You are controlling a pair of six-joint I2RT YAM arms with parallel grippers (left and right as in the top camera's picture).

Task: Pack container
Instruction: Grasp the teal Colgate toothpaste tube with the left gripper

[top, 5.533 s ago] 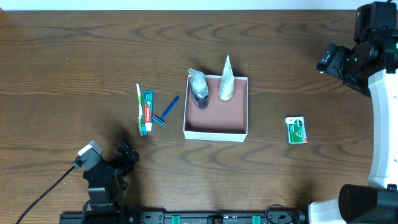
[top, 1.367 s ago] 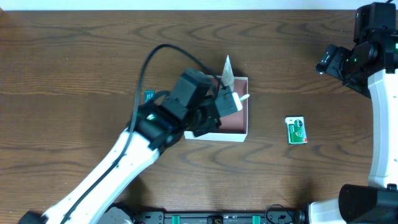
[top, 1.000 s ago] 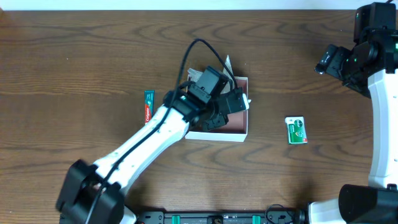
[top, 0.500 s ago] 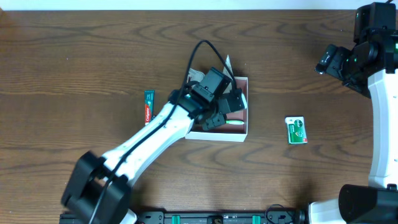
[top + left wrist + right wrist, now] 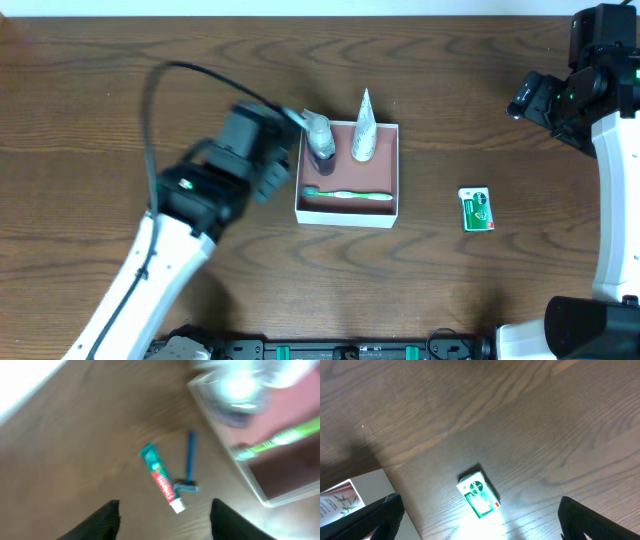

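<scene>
Our left gripper (image 5: pixel 165 506) has pulled back leftward from the container (image 5: pixel 345 217) mid-table, leaving the toothbrush (image 5: pixel 348 194) inside; its fingers are spread, empty. The toothpaste (image 5: pixel 161 478) lies just ahead, slanted, nearer this arm.

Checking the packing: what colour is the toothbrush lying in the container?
The toothbrush is light green, clearest in the overhead view.

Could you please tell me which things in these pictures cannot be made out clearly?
Overhead: toothpaste and razor are hidden under the blurred left arm; only the left wrist view shows them.
Left wrist: blur and glare wash out the bottle; no label readable.
Green packet: print too small overhead, glared out in the right wrist view.
Right wrist: a white leaf-printed thing is cut off by the left edge.
</scene>
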